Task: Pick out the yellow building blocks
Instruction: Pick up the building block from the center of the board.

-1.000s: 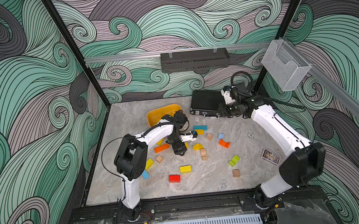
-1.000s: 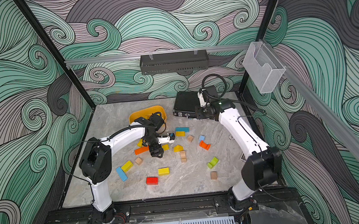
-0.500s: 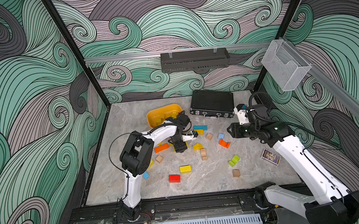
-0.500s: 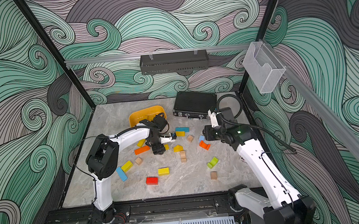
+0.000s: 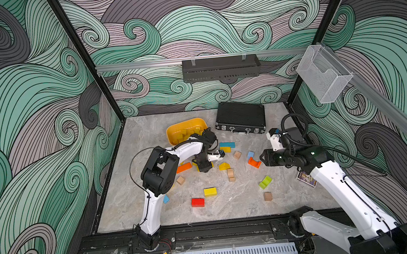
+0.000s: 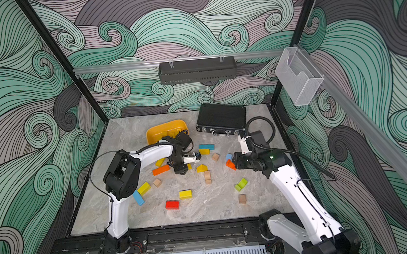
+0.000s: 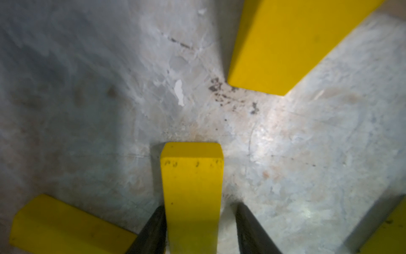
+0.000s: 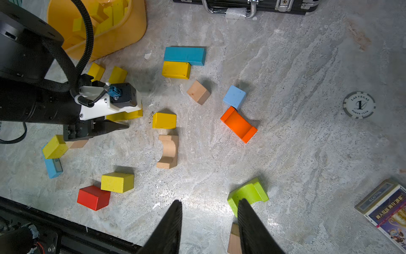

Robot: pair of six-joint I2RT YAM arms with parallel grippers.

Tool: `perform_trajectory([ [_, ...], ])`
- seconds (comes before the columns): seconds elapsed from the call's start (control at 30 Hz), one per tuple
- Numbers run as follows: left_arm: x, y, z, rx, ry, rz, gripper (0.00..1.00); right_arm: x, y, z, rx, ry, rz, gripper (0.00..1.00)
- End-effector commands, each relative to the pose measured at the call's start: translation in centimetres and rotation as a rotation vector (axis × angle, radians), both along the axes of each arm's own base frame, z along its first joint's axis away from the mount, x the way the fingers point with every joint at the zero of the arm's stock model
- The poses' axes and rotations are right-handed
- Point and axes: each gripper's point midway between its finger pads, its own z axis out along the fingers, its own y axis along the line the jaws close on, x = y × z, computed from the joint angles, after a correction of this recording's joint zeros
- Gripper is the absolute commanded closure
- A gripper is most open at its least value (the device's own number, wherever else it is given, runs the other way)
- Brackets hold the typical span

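My left gripper [image 5: 205, 168] [image 7: 198, 209] points down at the table in front of the orange-yellow tub [image 5: 186, 131], which holds several yellow blocks. A yellow block [image 7: 191, 187] lies between its fingers; one finger touches it, and a thin gap shows at the other finger [image 7: 250, 224]. More yellow building blocks lie close by [image 7: 285, 44] [image 7: 66, 224]. Others are scattered: a brick [image 5: 210, 191], a peaked one [image 5: 224, 166], and one beside a blue bar [image 8: 176, 70]. My right gripper [image 5: 261, 157] [image 8: 209, 211] hangs open and empty, high over the table's right middle.
A black case [image 5: 239, 117] lies at the back. An orange arch [image 5: 254, 162], green arch [image 5: 265, 181], red brick [image 5: 197, 202], orange bar [image 5: 184, 167], blue and bare-wood blocks are scattered about. A card box [image 5: 306, 178] and poker chip [image 8: 359, 105] lie at the right.
My right arm swung forward from the black case to above the right middle of the table. The left gripper's jaws narrowed around the yellow block as it moved lower.
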Motion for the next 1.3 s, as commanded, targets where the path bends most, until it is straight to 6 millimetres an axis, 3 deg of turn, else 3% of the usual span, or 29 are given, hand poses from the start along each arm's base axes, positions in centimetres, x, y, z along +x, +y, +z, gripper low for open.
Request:
perform_trajectory([
  [0.0,-0.5,-0.3,-0.6,0.014,0.033,-0.003,0.55,-0.2,0.0,-0.3,0.007,0.014,-0.01,0.56],
  [0.37,-1.1,-0.3,-0.7,0.011,0.08,0.013,0.86,-0.4,-0.2,-1.3,-0.006,0.036,-0.009,0.57],
  [0.57,0.0,-0.8,2.2,-0.035,0.048,0.079,0.91,-0.5,0.1,-1.8,0.007,0.052,-0.002,0.57],
  [0.7,2.5,-0.9,6.2,-0.11,-0.011,0.167,0.91,-0.7,0.2,-2.8,0.009,0.076,-0.004,0.56],
  [0.87,7.2,1.0,10.6,-0.181,-0.106,0.307,0.91,-1.0,0.6,-3.9,0.03,0.103,0.005,0.57],
  [1.03,12.3,4.8,12.1,-0.186,-0.206,0.448,0.91,-1.5,1.1,-4.7,0.047,0.139,0.021,0.57],
  [1.27,17.3,9.0,11.6,-0.2,-0.267,0.616,0.91,-2.1,1.9,-5.1,0.048,0.158,0.041,0.57],
])
